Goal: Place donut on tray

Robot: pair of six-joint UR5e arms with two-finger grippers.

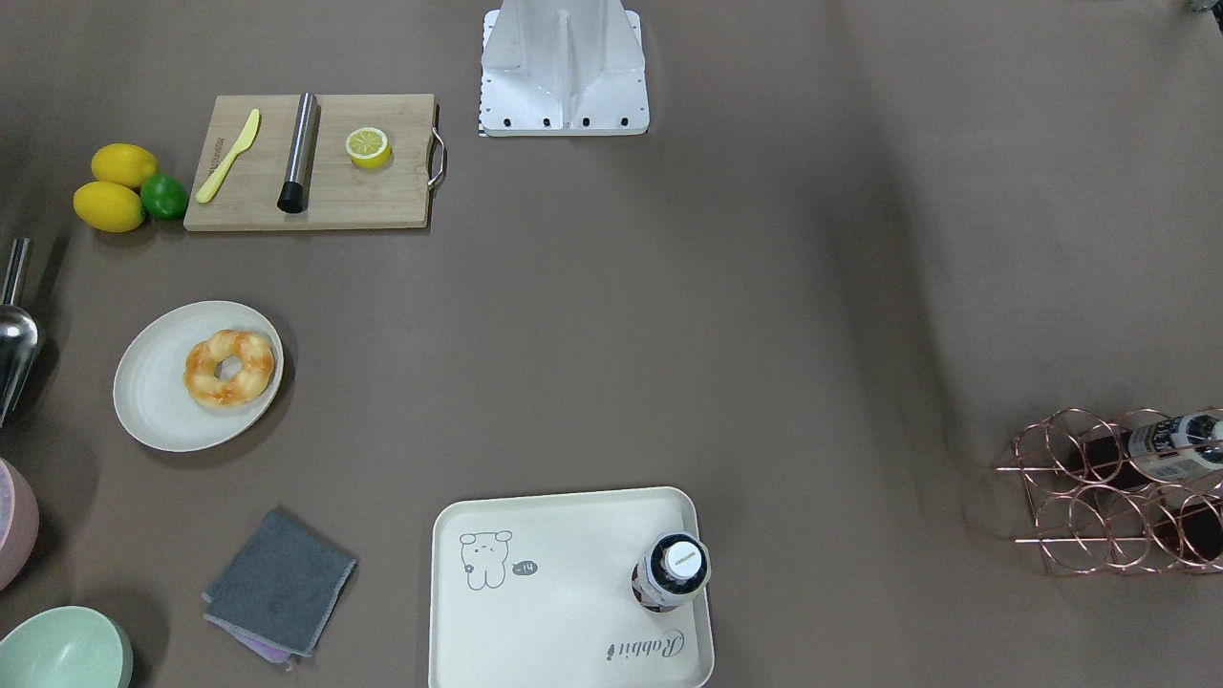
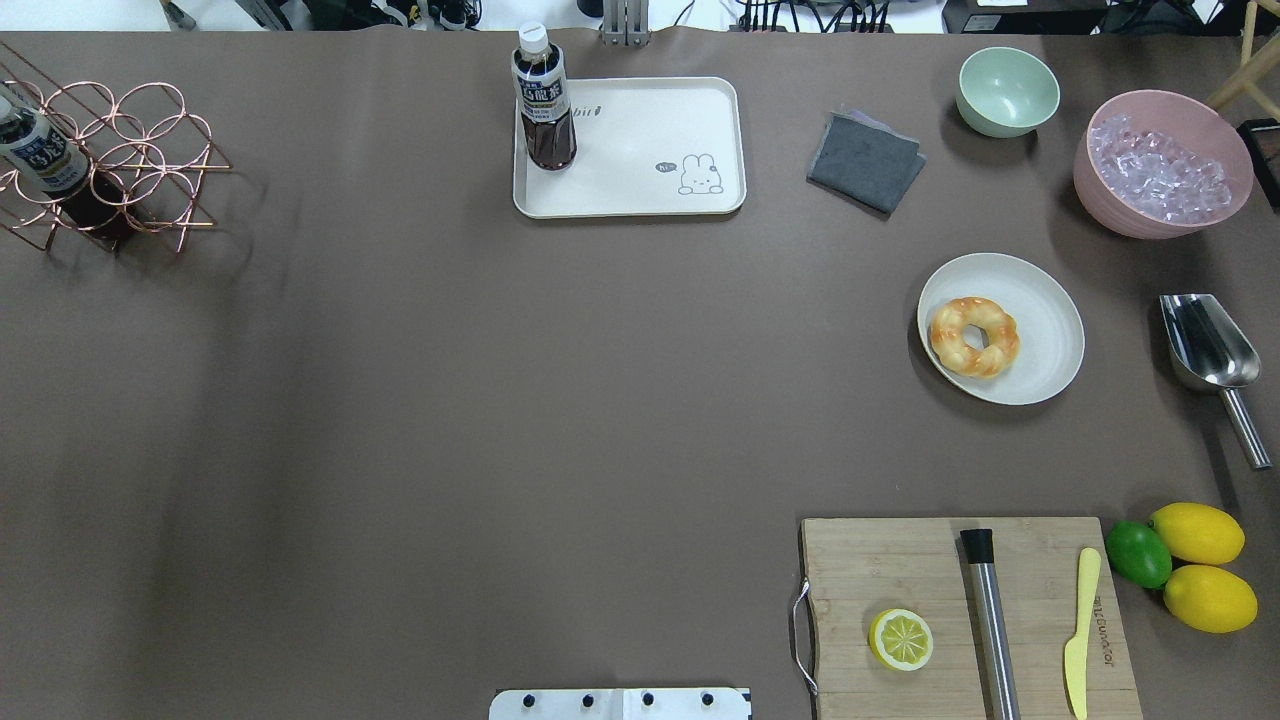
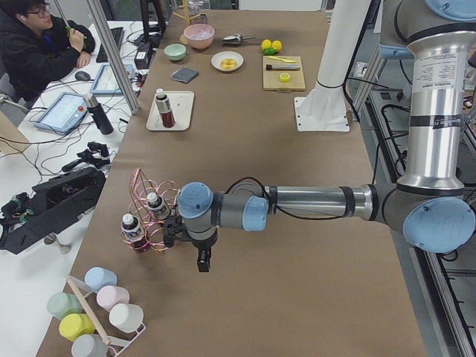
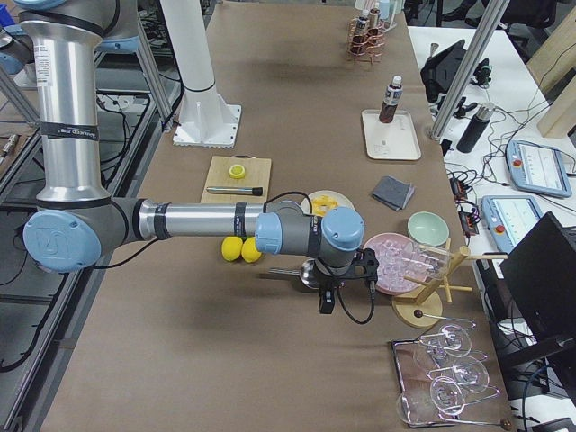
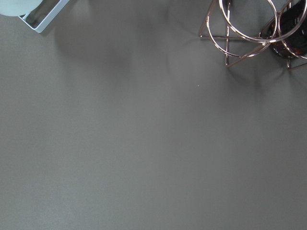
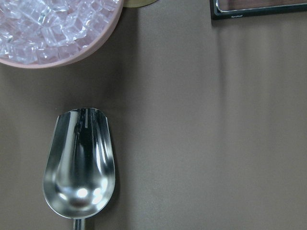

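The donut lies on a round cream plate on the table's right side; it also shows in the front view. The cream tray with the grey drawing sits at the far middle, with a dark drink bottle standing on its left end. My left gripper hangs over the table's left end by the copper rack. My right gripper hangs over the right end near the scoop. Both show only in the side views, so I cannot tell whether they are open or shut.
A wooden cutting board with a half lemon, a steel rod and a yellow knife lies near right. Lemons and a lime, a steel scoop, a pink ice bowl, a green bowl and a grey cloth are on the right. A copper bottle rack stands far left.
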